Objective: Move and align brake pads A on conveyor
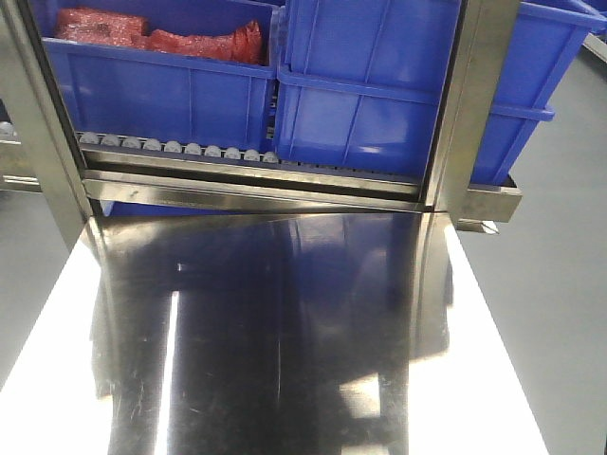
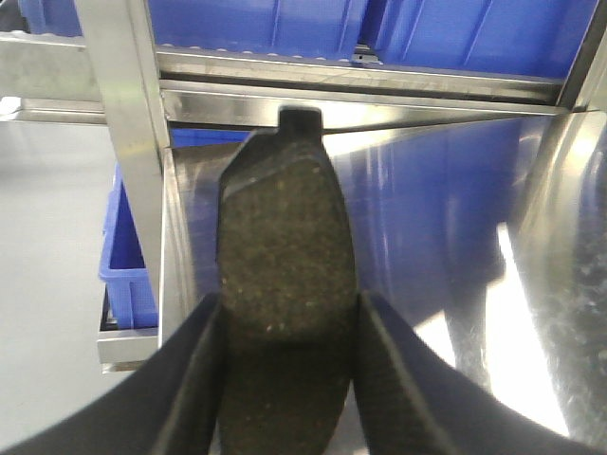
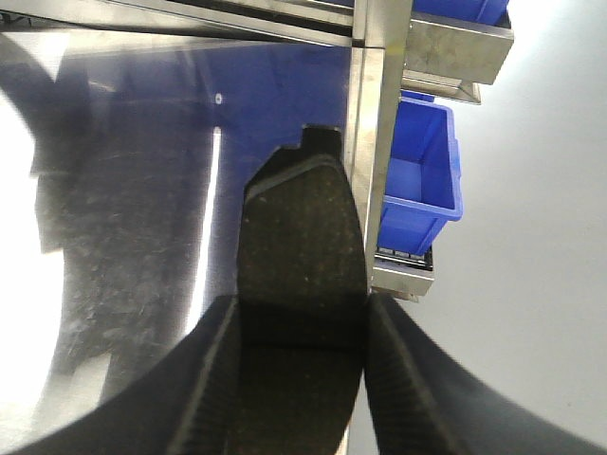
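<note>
Here left tool (image 2: 289, 303), right tool (image 3: 302, 303) pinch brake pads (image 2: 285, 213).

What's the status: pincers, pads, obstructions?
Left pincer shut on flat dark-grey brake pad. Right pincer shut on second dark-grey brake pad. Shiny steel table beneath; roller rack beyond.

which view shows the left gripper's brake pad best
Left wrist view: the brake pad stands mid-frame, clamped in the left gripper. The front view misses it; the right wrist view shows a second pad.

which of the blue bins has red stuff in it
The left blue bin on the roller rack: red stuff shows above its front wall. The right blue bin shows only its outer wall.
</note>
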You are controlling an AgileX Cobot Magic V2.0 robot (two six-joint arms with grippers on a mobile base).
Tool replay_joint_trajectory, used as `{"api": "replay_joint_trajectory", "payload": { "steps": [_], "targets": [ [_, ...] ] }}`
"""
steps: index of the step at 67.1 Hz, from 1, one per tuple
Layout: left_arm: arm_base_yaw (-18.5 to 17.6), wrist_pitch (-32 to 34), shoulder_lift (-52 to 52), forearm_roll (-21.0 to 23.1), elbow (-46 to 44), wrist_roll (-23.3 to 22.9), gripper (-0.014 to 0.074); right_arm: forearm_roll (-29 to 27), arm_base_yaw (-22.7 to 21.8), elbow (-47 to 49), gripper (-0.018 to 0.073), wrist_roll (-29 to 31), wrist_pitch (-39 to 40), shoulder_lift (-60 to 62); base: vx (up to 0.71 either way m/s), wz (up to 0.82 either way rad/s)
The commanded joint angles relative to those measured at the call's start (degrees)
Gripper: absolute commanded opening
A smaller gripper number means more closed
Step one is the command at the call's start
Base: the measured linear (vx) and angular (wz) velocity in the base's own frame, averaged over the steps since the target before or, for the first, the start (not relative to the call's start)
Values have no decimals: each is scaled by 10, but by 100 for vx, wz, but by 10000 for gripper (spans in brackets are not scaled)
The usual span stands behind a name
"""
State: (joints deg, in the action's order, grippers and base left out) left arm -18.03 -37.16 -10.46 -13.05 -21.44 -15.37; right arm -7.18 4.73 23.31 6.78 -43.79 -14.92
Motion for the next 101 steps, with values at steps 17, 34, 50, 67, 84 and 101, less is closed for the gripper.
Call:
{"api": "replay_joint_trajectory", "payload": {
  "steps": [17, 34, 50, 67, 84, 101],
  "targets": [
    [-1, 52, -6, -3, -16, 0, -6, -5, -1, 17, -4, 5, 47, -4, -6, 15],
    [-1, 52, -6, -3, -16, 0, -6, -5, -1, 17, -4, 5, 47, -4, -11, 34],
    [-1, 52, -6, -3, -16, 0, -6, -5, -1, 17, -4, 5, 47, -4, -14, 44],
    [-1, 52, -6, -3, -16, 0, -6, -5, -1, 17, -4, 5, 46, -4, -16, 45],
    [-1, 52, -6, -3, -16, 0, -6, -5, -1, 17, -4, 5, 39, -4, -19, 52],
    [-1, 52, -6, -3, -16, 0, -6, -5, -1, 17, -4, 5, 40, -4, -19, 60]
  ]
}}
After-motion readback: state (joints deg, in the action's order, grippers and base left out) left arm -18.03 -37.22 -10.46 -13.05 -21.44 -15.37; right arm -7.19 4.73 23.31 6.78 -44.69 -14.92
